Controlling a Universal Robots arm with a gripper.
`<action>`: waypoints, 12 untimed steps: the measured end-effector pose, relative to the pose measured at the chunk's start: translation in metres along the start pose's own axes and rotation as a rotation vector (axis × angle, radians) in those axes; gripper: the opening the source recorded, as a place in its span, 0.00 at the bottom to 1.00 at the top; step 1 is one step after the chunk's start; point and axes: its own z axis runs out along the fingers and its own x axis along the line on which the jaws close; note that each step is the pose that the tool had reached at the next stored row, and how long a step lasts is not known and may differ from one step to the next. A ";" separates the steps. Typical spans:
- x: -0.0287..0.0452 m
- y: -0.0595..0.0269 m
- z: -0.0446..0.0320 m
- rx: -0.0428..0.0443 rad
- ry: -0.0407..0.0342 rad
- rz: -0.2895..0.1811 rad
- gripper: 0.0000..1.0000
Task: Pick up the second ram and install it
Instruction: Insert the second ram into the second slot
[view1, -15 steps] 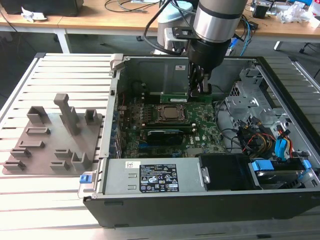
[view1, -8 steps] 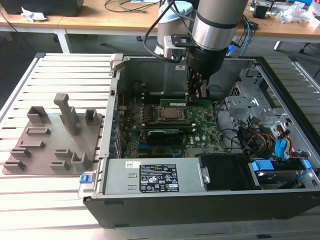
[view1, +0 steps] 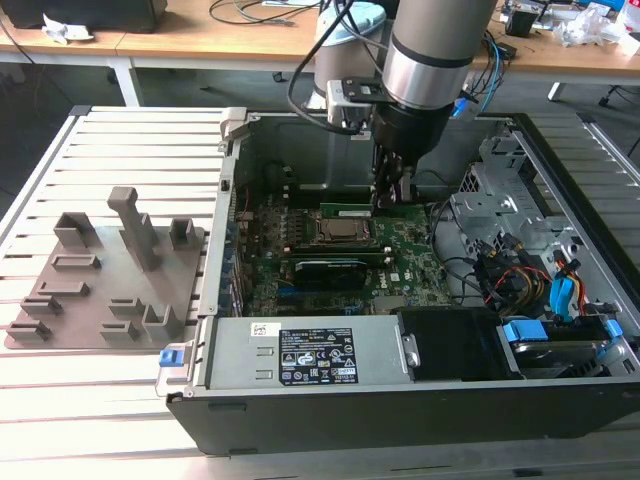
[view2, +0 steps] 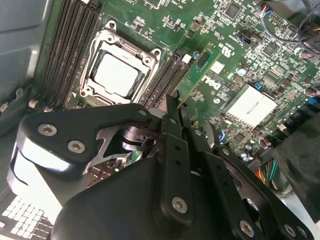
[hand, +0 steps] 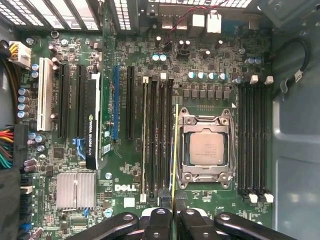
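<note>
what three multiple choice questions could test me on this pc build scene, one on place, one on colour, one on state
1. Where is the second ram?
A) on the slatted table
B) edge-on at the slots beside the CPU socket
C) on the power supply

2. What colour is the tray beside the case?
A) grey
B) red
C) yellow

3. How is the gripper?
A) wide open and empty
B) shut on the second ram
C) shut on a cable

Answers: 1 B, the stick runs alongside the socket in the first wrist view; 2 A, it looks grey in the exterior view; 3 B, its fingers pinch the stick near its middle.
</note>
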 end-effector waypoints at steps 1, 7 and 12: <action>0.0001 -0.0001 0.0025 0.0000 -0.0001 0.000 0.14; 0.0005 -0.0004 0.0095 0.0000 -0.0002 0.000 0.14; 0.0007 0.0079 0.0130 0.0000 -0.0001 0.000 0.14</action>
